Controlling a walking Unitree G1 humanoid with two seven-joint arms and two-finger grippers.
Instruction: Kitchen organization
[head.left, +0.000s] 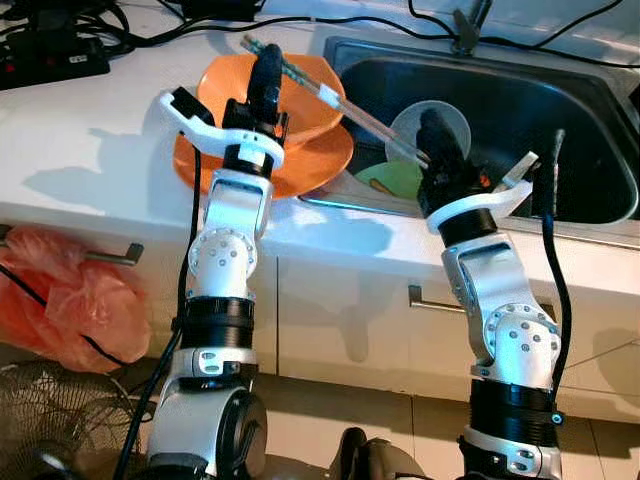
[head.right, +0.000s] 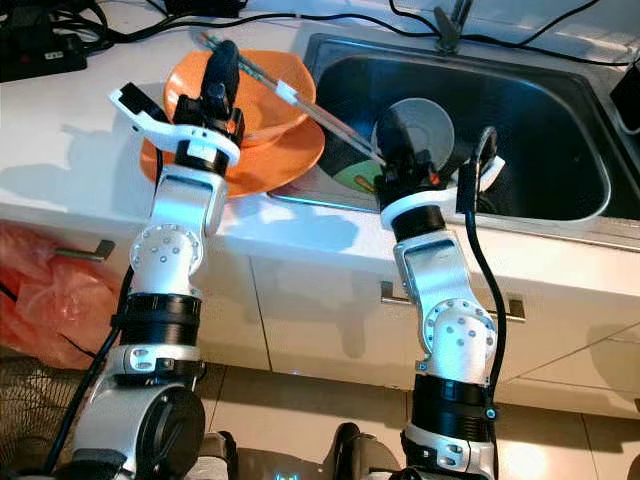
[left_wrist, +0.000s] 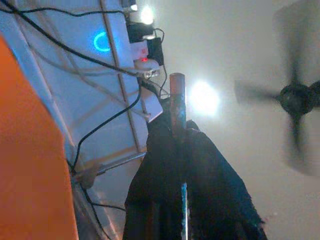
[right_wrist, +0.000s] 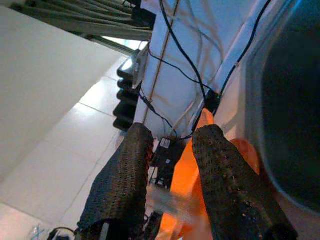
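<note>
The left gripper (head.left: 265, 75), upper centre of frame, clenches long thin chopsticks (head.left: 345, 100) above the orange bowl (head.left: 300, 95) stacked on an orange plate (head.right: 285, 160). The right gripper (head.left: 435, 135) hovers, fingers apart, over the steel sink (head.left: 560, 110) (dishes inside). Sorting looks barely begun.

Long chopsticks (head.left: 330, 95) are held slanted from above orange bowl (head.left: 310, 110) toward sink (head.left: 560, 110).
</note>
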